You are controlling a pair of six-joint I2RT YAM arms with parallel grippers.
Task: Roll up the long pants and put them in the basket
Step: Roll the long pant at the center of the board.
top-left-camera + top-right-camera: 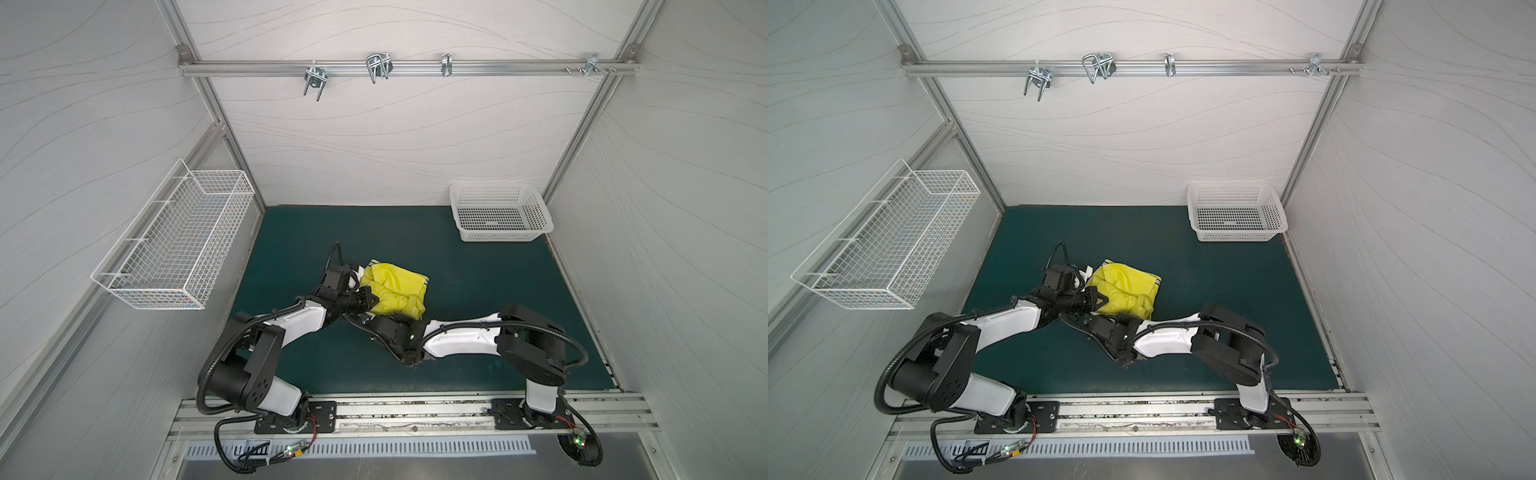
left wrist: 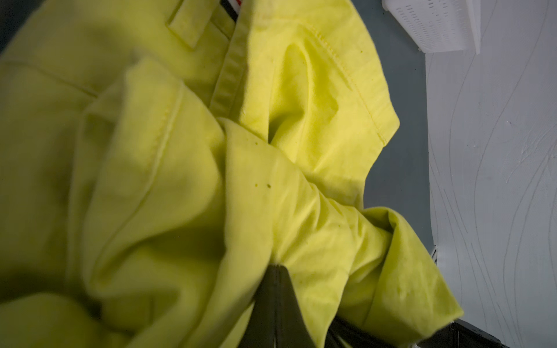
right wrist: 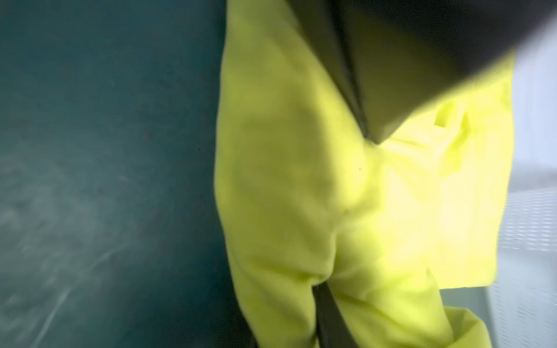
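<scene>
The long pants (image 1: 395, 291) (image 1: 1125, 291) lie bunched in a bright yellow-green bundle on the middle of the green mat (image 1: 478, 299). A bit of striped waistband shows at the far edge. My left gripper (image 1: 376, 301) (image 1: 1102, 302) reaches in from the left and is shut on a pinch of the fabric (image 2: 275, 265). My right gripper (image 1: 411, 318) (image 1: 1133, 318) comes in from the near side. In the right wrist view only one dark finger (image 3: 328, 304) shows. The cloth (image 3: 301, 180) puckers at its tip and drapes over the rest. The left gripper (image 3: 373, 140) shows there too.
A white plastic basket (image 1: 500, 212) stands at the back right corner of the mat. A white wire basket (image 1: 178, 241) hangs on the left wall. A metal rail with hooks (image 1: 374, 66) runs along the back wall. Both arms cross the near middle of the mat.
</scene>
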